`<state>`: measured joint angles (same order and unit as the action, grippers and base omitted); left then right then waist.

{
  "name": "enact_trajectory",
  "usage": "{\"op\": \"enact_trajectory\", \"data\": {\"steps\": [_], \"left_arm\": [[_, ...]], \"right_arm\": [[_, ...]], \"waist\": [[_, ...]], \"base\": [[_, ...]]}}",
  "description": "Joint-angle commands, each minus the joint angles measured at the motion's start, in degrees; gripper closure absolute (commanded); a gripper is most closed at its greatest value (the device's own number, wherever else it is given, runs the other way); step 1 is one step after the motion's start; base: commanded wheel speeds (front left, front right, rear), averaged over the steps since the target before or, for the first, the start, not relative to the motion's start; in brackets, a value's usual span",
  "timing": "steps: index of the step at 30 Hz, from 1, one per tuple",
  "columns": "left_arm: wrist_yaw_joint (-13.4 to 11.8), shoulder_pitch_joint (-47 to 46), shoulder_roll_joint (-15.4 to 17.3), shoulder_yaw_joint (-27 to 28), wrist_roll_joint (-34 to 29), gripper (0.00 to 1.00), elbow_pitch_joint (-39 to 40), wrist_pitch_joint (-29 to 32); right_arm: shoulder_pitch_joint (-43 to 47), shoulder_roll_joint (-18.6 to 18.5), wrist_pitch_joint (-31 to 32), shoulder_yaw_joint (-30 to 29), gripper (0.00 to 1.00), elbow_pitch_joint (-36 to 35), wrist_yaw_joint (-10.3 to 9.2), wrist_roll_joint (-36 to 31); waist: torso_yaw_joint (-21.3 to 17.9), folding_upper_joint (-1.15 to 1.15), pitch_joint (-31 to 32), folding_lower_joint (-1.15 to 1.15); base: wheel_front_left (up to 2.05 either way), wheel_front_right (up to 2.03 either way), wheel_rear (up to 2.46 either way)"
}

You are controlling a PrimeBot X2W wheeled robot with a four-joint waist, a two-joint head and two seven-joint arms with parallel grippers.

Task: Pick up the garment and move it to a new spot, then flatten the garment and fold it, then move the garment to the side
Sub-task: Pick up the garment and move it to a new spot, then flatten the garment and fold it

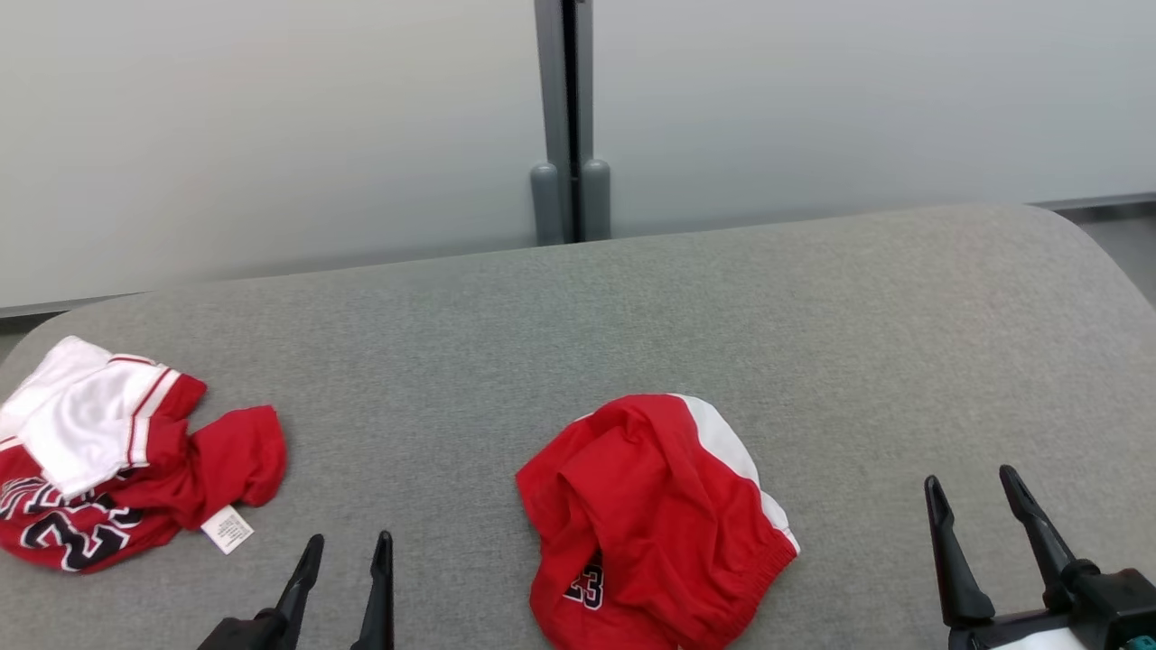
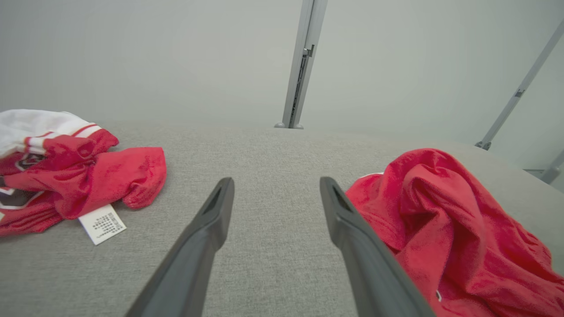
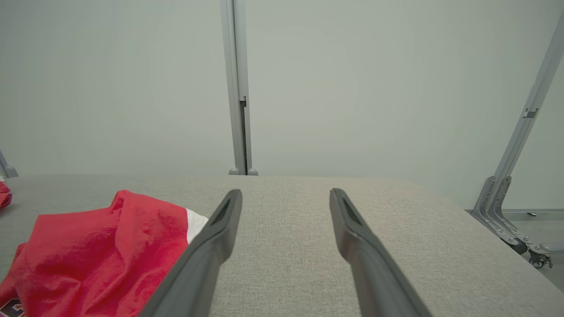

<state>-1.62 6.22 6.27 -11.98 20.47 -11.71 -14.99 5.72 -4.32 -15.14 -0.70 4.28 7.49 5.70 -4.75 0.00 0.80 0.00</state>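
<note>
Looking at the garment, red shorts with a white side panel and a dark "23" near one edge, lying crumpled on the grey padded surface between the two grippers: just right of the left gripper, well left of the right gripper. Not being held by either.

Holding the left gripper wide open, its two dark fingers spread and clasping nothing, pointing away over bare grey surface. In the left wrist view, seeing the garment bunched in a raised heap just beside the right-hand finger; not being able to tell touching from merely close.

Holding the right gripper spread just as wide, likewise gripping nothing, with bare surface between and ahead of its fingers. In the right wrist view, seeing the garment off to the left of the left-hand finger, partly passing behind it.

Noting a second piece, a red and white jersey with black lettering, heaped well left of the left gripper, a white label sticking out on the side nearer that gripper. Facing pale wall panels and a grey post beyond both sets of fingertips.
</note>
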Motion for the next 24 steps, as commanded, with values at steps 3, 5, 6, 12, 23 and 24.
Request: {"op": "enact_trajectory", "data": {"steps": [3,5,6,12,23,24], "left_arm": [[0.8,2.6,-0.7,3.0,-1.8,0.0,1.2,-0.2],[1.1,4.1,-1.2,5.2,-2.8,0.0,1.6,-0.2],[1.2,4.7,-1.5,6.2,-3.3,0.0,1.8,-0.2],[3.2,7.1,-2.7,10.7,-5.4,0.0,3.3,-0.2],[5.4,6.3,-3.3,12.5,-6.4,0.0,3.0,-0.2],[5.4,6.2,-3.3,12.3,-6.3,0.0,3.0,-0.2]], "right_arm": [[1.6,0.0,0.0,-0.2,0.0,0.7,0.01,-0.1],[2.2,0.2,0.0,-0.1,0.0,1.3,0.01,0.1],[2.4,0.4,0.0,-0.1,0.0,1.7,0.01,0.1],[3.1,1.0,0.0,-0.1,0.0,3.6,0.01,0.1],[2.3,1.3,0.0,0.4,0.0,4.7,0.01,0.3],[2.2,1.3,0.0,0.4,0.0,4.7,0.01,0.3]], "waist": [[3.6,0.0,2.7,0.0],[4.2,0.0,3.2,0.0],[4.5,0.0,3.4,0.0],[5.6,0.0,4.0,0.0],[6.1,0.0,3.7,0.0],[6.1,0.0,3.6,0.0]], "base": [[0.0,0.0,0.0],[0.0,0.0,0.0],[0.0,0.0,0.0],[0.0,0.0,0.0],[0.0,0.0,0.0],[0.0,0.0,0.0]]}}
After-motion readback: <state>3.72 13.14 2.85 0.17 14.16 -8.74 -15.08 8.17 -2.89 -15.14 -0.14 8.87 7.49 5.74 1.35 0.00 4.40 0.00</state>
